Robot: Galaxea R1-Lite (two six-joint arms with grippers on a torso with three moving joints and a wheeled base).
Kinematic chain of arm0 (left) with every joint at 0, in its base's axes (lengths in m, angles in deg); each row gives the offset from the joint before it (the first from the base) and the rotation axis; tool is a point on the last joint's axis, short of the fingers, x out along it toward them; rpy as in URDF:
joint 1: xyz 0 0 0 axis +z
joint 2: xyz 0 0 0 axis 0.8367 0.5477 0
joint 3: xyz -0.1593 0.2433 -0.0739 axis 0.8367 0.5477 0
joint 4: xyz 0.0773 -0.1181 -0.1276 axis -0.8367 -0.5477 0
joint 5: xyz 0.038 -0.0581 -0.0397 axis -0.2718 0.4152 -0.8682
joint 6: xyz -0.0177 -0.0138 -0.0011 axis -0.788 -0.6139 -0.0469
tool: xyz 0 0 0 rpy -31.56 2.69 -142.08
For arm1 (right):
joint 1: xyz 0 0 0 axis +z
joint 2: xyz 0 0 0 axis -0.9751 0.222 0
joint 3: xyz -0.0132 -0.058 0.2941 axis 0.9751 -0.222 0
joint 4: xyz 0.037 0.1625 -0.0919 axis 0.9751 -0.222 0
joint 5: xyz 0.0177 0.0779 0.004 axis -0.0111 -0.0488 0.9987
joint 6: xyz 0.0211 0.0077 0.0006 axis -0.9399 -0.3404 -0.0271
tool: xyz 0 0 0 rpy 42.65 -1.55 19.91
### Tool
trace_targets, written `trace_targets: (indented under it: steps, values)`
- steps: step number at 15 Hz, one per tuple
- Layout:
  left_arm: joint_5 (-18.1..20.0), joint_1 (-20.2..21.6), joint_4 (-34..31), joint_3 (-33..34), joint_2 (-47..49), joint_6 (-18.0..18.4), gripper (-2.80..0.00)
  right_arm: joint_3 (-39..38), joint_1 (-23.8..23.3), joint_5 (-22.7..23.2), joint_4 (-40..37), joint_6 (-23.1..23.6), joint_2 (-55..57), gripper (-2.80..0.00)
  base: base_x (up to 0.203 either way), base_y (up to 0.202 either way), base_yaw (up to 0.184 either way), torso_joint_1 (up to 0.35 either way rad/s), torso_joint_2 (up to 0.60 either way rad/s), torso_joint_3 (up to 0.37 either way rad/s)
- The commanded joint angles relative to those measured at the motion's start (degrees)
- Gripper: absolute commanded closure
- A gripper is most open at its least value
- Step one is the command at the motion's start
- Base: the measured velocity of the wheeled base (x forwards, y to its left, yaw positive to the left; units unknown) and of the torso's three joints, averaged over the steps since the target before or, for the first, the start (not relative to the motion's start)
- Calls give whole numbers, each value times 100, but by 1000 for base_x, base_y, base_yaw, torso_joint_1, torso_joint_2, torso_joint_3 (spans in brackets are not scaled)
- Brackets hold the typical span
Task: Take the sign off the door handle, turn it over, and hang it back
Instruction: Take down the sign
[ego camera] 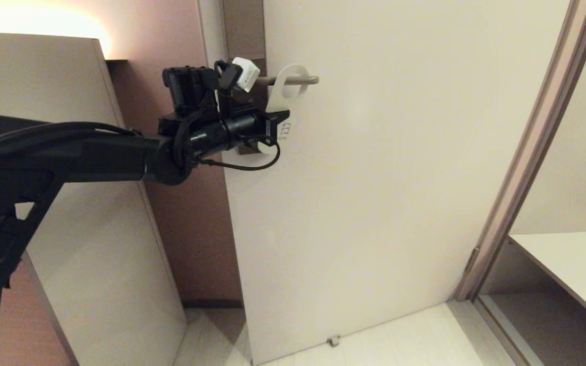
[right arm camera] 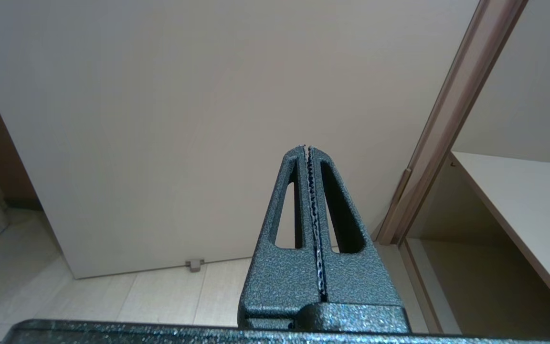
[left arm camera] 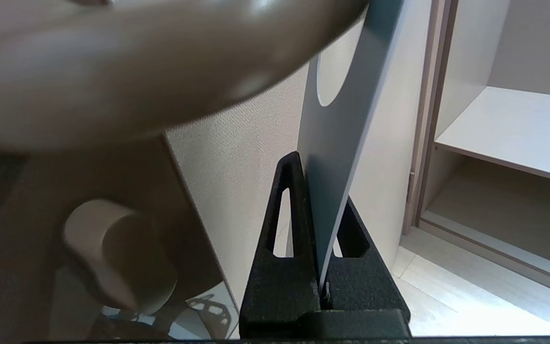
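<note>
A white door-hanger sign (ego camera: pixel 284 96) hangs by its round hole on the metal lever handle (ego camera: pixel 300 80) of the cream door (ego camera: pixel 400 178). My left gripper (ego camera: pixel 279 126) is shut on the sign's lower part, just below the handle. In the left wrist view the sign (left arm camera: pixel 339 143) stands edge-on between the two black fingers (left arm camera: pixel 284 224), its hole showing above them, and the handle (left arm camera: pixel 136 62) fills the near upper area. My right gripper (right arm camera: pixel 306 153) is shut and empty, low down, facing the bottom of the door.
A tall beige panel (ego camera: pixel 69 203) stands left of the door. The door frame (ego camera: pixel 532 152) and a shelf (ego camera: pixel 573 269) are on the right. A small door stop (ego camera: pixel 332 340) sits on the pale floor at the door's bottom edge.
</note>
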Motion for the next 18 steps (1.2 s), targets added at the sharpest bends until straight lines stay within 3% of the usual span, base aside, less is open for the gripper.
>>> trace_targets:
  steps: [1,12,18]
  values:
    - [12,-29,-59,-163,116,-5,0,0,4,2,2,5,5,0,0,0,0,0,0,0]
    - [-36,-244,-229,-506,207,-41,0,0,4,2,2,5,5,0,0,0,0,0,0,0]
    - [-138,-244,-518,-1066,418,-59,0,0,4,2,2,5,5,0,0,0,0,0,0,0]
